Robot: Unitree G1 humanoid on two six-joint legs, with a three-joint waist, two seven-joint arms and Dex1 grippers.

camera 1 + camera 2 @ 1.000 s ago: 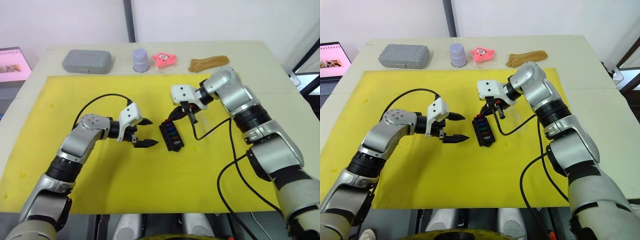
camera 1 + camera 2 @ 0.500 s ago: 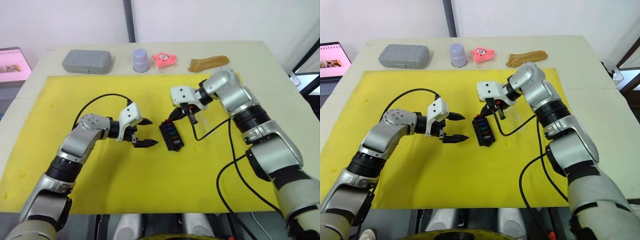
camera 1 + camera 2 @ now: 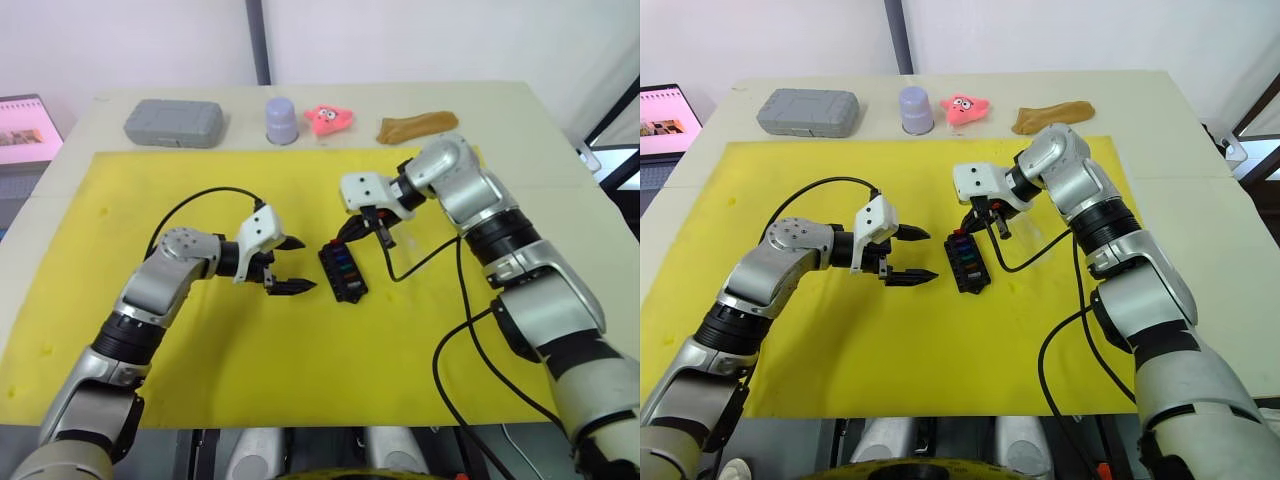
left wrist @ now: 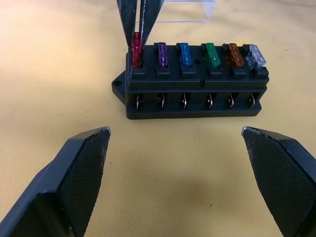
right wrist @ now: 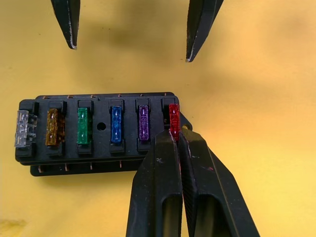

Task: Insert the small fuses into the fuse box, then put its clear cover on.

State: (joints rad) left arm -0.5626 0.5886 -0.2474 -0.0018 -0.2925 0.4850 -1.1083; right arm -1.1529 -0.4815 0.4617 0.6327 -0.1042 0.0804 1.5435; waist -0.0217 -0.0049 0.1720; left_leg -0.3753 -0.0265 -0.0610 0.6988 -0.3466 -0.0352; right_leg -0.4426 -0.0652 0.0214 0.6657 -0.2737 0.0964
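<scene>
No shift: right tool (image 5: 174, 134) pinching glossy red fuse (image 5: 173, 115)

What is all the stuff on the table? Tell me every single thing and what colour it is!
fuse box: one, black, middle of the yellow mat.
small fuses: six in a row in the fuse box: clear, orange, green, blue, purple, red.
clear cover: one, see-through, on the mat to the right of the fuse box.
yellow mat: one, covering most of the table.
grey case: one, far edge of the table.
lavender cup: one, upside down, beside the grey case.
pink toy: one, next to the cup.
brown lump: one, far edge.
laptop: one, off the table's left side.
left gripper: black fingers, open, beside the fuse box.
right gripper: black fingers, shut on the red fuse.
</scene>
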